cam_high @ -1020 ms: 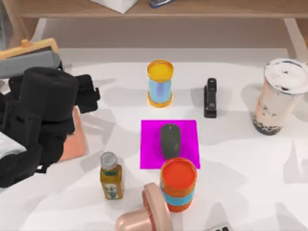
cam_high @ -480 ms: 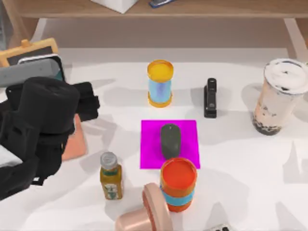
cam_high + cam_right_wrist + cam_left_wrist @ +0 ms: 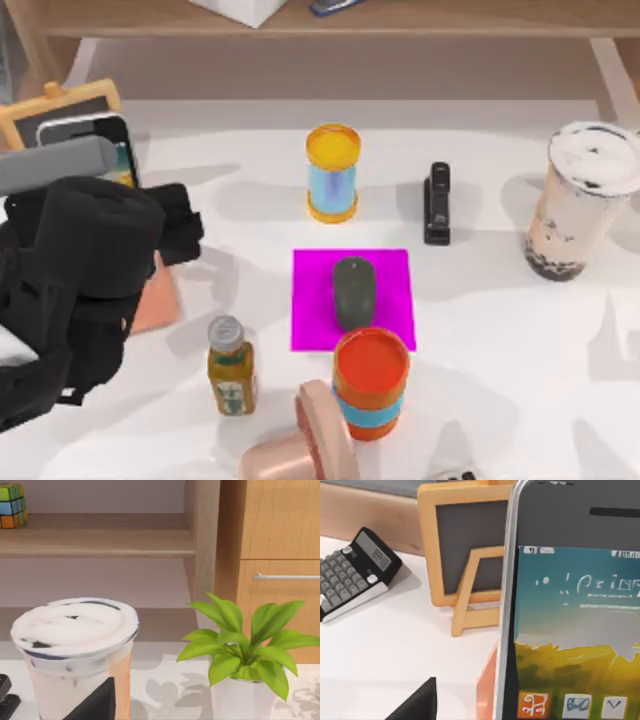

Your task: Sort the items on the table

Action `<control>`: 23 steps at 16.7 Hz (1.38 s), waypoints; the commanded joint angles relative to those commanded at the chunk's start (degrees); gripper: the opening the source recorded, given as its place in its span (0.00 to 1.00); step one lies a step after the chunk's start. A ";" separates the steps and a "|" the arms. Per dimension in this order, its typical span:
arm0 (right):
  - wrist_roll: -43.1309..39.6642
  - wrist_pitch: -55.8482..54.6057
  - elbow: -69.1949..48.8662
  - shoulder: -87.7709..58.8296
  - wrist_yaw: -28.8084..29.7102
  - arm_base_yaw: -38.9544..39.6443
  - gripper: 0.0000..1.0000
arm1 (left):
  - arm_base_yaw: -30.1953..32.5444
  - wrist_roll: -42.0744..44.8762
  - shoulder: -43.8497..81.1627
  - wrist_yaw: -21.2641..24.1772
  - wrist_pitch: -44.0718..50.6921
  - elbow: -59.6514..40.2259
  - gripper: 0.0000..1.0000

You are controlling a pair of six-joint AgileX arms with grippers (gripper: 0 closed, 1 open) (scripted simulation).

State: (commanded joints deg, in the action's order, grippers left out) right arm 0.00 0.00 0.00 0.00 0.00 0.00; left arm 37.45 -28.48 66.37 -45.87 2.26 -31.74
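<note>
Phone (image 3: 92, 138): far left of the table (image 3: 500, 390), screen up and facing the top camera, in front of a small wood-framed board (image 3: 40, 108). In the left wrist view it stands steep and very close. A salmon stand (image 3: 487, 690) sits at its lower edge; whether the phone rests in it or just beside it I cannot tell. Judgement: the stand is the phone's sorting spot, which is why it is propped and not lying flat.

Left gripper (image 3: 417, 704): just beside the phone, with the arm's bulk over the table's left edge. Clenched or released: cannot tell, and I see no clear contact with the phone.

Mouse (image 3: 353, 292): flat on the magenta mat (image 3: 310, 330), mid-table. It looks already sorted, the mat serving as its pad.

Cup (image 3: 582, 200): upright at the far right and well apart from the mouse, apparently not yet dealt with.

Right gripper (image 3: 97, 704): parked near the cup, its camera looking over the white lid. Grip state cannot be told.

Calculator (image 3: 350, 570) lies near the board, clear of the phone.

Risk: a steep phone may tip if nudged.
</note>
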 joint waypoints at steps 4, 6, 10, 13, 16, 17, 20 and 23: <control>0.00 0.00 0.00 0.00 0.00 0.00 1.00 | -3.17 2.23 -5.33 3.95 -0.61 2.36 1.00; 0.00 0.00 0.00 0.00 0.00 0.00 1.00 | -6.35 4.69 -11.04 7.98 -0.81 5.11 1.00; 0.00 0.00 0.00 0.00 0.00 0.00 1.00 | -14.96 11.56 -27.17 18.74 -0.76 13.02 1.00; 0.00 0.00 0.00 0.00 0.00 0.00 1.00 | -22.34 17.30 -41.06 27.68 -0.70 19.68 1.00; 0.00 0.00 0.00 0.00 0.00 0.00 1.00 | -29.39 22.63 -53.82 36.13 -1.01 25.66 1.00; 0.00 0.00 0.00 0.00 0.00 0.00 1.00 | -31.46 24.16 -57.37 38.63 -1.21 27.32 1.00; 0.00 0.00 0.00 0.00 0.00 0.00 1.00 | -36.14 27.56 -64.56 44.28 -1.95 30.83 1.00; 0.00 0.00 0.00 0.00 0.00 0.00 1.00 | -37.45 28.48 -66.37 45.87 -2.26 31.74 1.00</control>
State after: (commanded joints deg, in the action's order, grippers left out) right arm 0.00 0.00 0.00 0.00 0.00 0.00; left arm 0.00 0.00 0.00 0.00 0.00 0.00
